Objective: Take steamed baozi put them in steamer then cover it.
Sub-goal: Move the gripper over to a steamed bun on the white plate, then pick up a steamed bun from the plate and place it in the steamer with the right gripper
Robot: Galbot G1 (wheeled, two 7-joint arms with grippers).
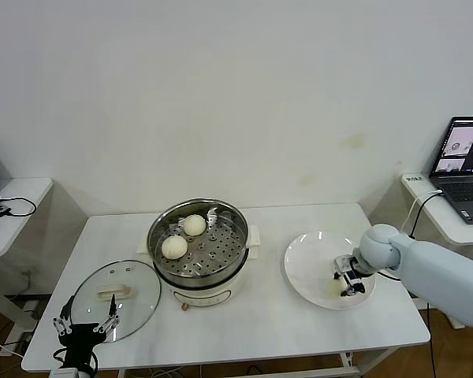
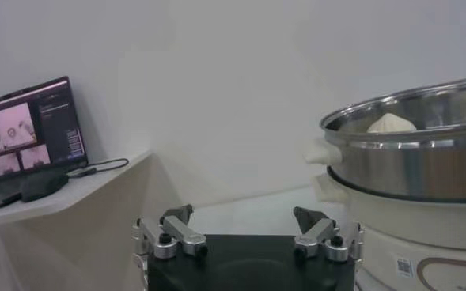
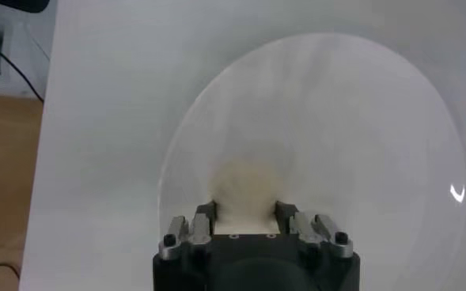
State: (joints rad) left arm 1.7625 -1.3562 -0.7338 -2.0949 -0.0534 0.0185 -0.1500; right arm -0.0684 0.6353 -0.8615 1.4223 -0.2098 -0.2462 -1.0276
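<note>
Two cream-white baozi (image 1: 194,225) (image 1: 174,246) lie on the perforated tray of the steel steamer (image 1: 232,236) at mid table. Another baozi (image 3: 245,186) rests on the white plate (image 3: 359,119) to the right, and my right gripper (image 3: 246,212) is shut on it, a finger pressed against each side. In the head view that gripper (image 1: 348,282) is low over the plate (image 1: 307,260). The glass cover (image 1: 134,295) lies flat on the table left of the steamer. My left gripper (image 1: 85,323) hangs open at the cover's near edge, holding nothing. The left wrist view shows the steamer (image 2: 414,158) with a baozi (image 2: 391,123) inside.
A laptop (image 1: 463,165) with a cable sits on a side table at the right. Another small table (image 1: 12,209) with cables stands at the left. The wall runs close behind the work table.
</note>
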